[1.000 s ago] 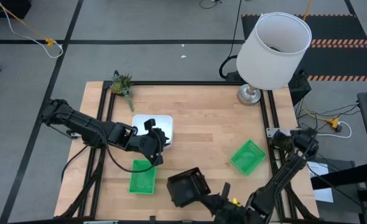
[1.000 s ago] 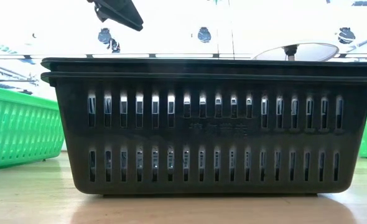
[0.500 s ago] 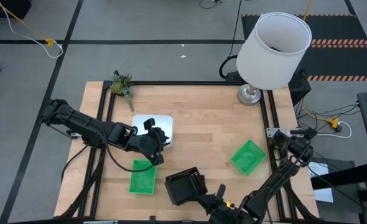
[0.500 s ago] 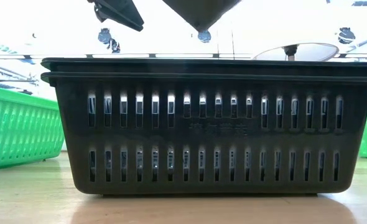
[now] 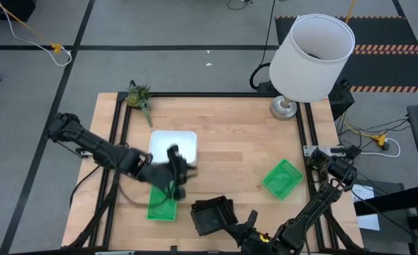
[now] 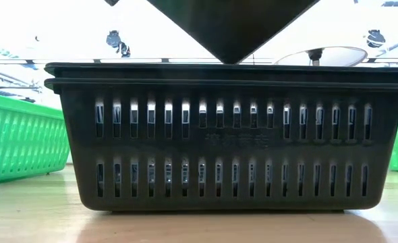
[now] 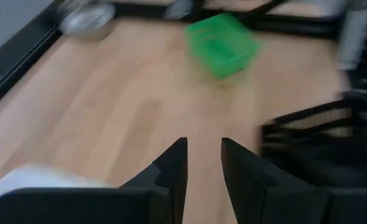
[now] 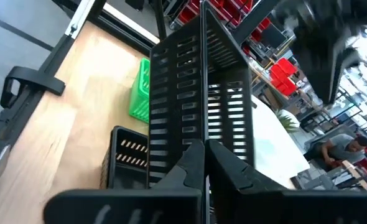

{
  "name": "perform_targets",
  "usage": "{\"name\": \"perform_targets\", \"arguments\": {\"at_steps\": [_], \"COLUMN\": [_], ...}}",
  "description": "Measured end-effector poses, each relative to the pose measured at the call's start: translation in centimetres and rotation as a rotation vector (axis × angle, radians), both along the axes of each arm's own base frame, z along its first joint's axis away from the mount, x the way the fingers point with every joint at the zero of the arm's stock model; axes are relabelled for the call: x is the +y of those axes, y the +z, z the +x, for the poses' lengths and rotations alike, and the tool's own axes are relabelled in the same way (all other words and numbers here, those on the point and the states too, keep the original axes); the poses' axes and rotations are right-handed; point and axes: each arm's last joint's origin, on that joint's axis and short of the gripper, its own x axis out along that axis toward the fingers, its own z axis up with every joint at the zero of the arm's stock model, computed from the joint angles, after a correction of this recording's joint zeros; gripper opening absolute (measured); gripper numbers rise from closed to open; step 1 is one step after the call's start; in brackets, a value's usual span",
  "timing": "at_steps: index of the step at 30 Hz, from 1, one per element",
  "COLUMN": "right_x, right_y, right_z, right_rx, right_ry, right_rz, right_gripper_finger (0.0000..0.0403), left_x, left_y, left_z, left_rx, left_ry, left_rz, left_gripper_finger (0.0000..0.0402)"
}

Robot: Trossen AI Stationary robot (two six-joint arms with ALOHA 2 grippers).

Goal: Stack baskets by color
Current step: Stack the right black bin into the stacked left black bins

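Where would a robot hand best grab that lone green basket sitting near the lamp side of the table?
Probably by one long wall of the green basket, coming straight down from above with one finger inside and one outside. It sits open side up, its walls are thin and upright, and bare table surrounds it, so the rim is free all round. The left gripper has no thing between its fingers.

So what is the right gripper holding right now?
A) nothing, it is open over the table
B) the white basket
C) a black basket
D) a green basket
C: in the right wrist view the right gripper is shut on the wall of a black basket, lifted above the black baskets on the table; the green basket and the white basket lie apart on the wood.
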Motion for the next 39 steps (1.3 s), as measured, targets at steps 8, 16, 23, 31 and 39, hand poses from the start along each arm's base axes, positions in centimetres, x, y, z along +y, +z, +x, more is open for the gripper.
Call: {"name": "perform_targets", "arguments": {"at_steps": [8,16,23,31,39], "right_x": [-0.2,-0.5,-0.7,-0.9,-1.1], "right_y": [-0.1,-0.2,-0.3,-0.4,-0.4], "right_z": [0.0,0.4,0.6,0.8,1.0], "right_rx": [0.006,0.015,0.042,0.051,0.059], "right_ry": [-0.007,-0.015,0.008,0.008,0.006], "right_rz": [0.004,-0.006,0.007,-0.003,-0.024], "right_gripper_finger": [0.0000,0.0000,0.0000,0.0000,0.0000], "left_x": [-7.6,-11.6,-13.7,-14.8,-14.3], "left_y": [0.6,3.4,2.4,1.8,1.1], "left_z": [0.0,3.0,6.6,7.1,6.5], "left_rx": [-0.132,-0.134,0.080,0.210,0.302], "left_ry": [-0.288,-0.326,-0.330,-0.302,-0.213], "left_rz": [0.133,0.207,0.230,0.054,-0.001], "left_gripper_finger": [0.0114,0.0224,0.0263,0.0224,0.0182]}}
